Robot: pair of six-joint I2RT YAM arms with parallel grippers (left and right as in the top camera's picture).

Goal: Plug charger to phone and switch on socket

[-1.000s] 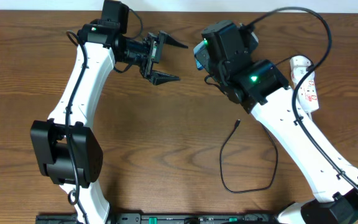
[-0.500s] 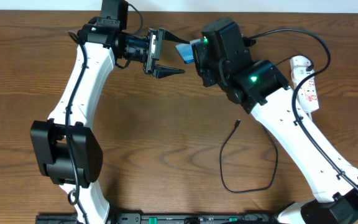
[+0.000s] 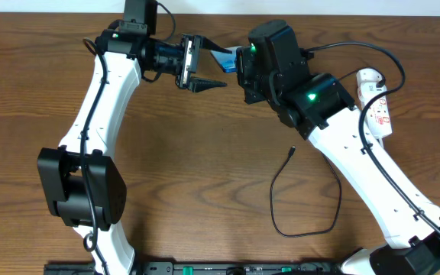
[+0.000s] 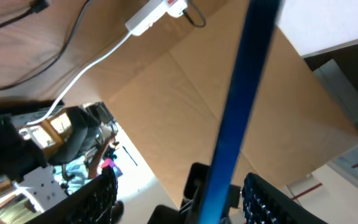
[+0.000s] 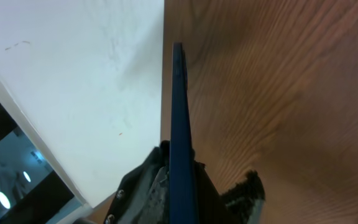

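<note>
- Nearest the arm bases, the charger [image 3: 273, 200] lies loose on the surface [image 3: 189, 176] in an open loop. Its connector tip [image 3: 292, 151] points away from the bases and touches nothing.
- Further out on the right, the socket [image 3: 381, 107] lies flat beside the right arm, well apart from the tip. I cannot read the state of its switches from here.
- Furthest out, near the far edge, the phone [image 3: 221, 59] is off the surface, held up between the two arms.
- The right gripper [image 3: 241, 67] has its jaws pinched on one end of the phone. The right wrist view shows the phone [image 5: 180, 118] edge-on, rising straight out of the grip.
- The phone's long axis runs from the right jaws toward the left gripper [image 3: 209, 69], so its free end points into the left jaws.
- The left jaws are spread. In the left wrist view the phone [image 4: 235, 118] stands edge-on as a blue bar between the two fingers [image 4: 98, 196], with a visible gap on each side, narrower on the right.
- The move ahead looks like a handover. The left jaws already straddle the free end, flat faces toward the fingers, so closing them should take it.
- The phone's port end is not visible, so I cannot tell which end would be left free for the connector.
</note>
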